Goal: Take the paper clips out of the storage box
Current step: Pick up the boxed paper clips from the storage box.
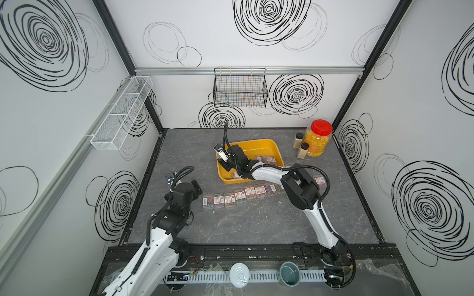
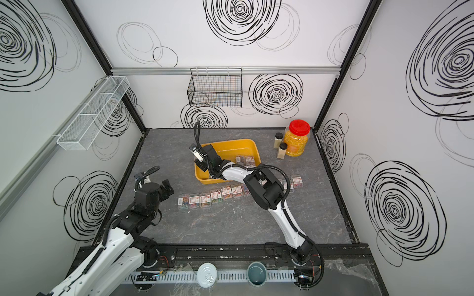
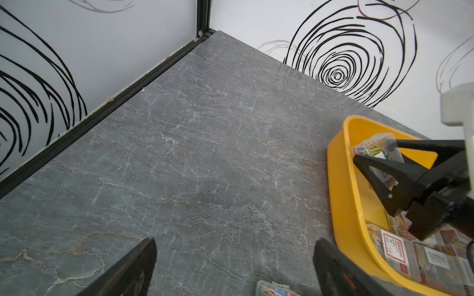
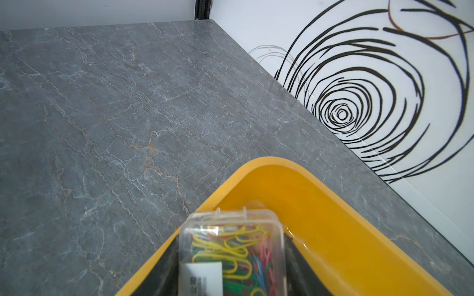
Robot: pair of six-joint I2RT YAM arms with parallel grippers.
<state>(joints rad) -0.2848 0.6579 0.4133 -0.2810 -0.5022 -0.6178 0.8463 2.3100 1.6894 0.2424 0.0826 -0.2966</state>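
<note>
- Several cases (image 1: pixel 239 196) of coloured clips are lying in a slanting row on the grey table (image 1: pixel 256 225), just near of the yellow box (image 1: pixel 256 141). The right arm (image 1: pixel 300 189) is covering the row's right end.
- One more case (image 1: pixel 319 179) is lying alone on the table to the right of that arm.
- The right gripper (image 1: pixel 227 166) is reaching into the box's left end, its jaws clenching the held case (image 4: pixel 230 246).
- In the right wrist view this clear case is sitting pinched between two dark fingers (image 4: pixel 164 271), pointing toward the box's far-left corner.
- I cannot tell whether it is touching the box floor.
- In the left wrist view the same gripper (image 3: pixel 373 153) is showing the case at about rim height.
- More cases (image 1: pixel 266 159) are lying inside the box, against its right side and along its near wall.
- The left gripper (image 1: pixel 196 188) is hovering over bare table to the left of the row, jaws released wide and grasping nothing. The row's leftmost case is showing just beyond its fingertips (image 3: pixel 133 266).
- A red-lidded jar (image 1: pixel 318 139) and two small bottles (image 1: pixel 303 150) are standing in the far right corner.
- A black wire basket (image 1: pixel 239 87) is hanging on the far wall, and a white rack (image 1: pixel 123 112) on the left wall.
</note>
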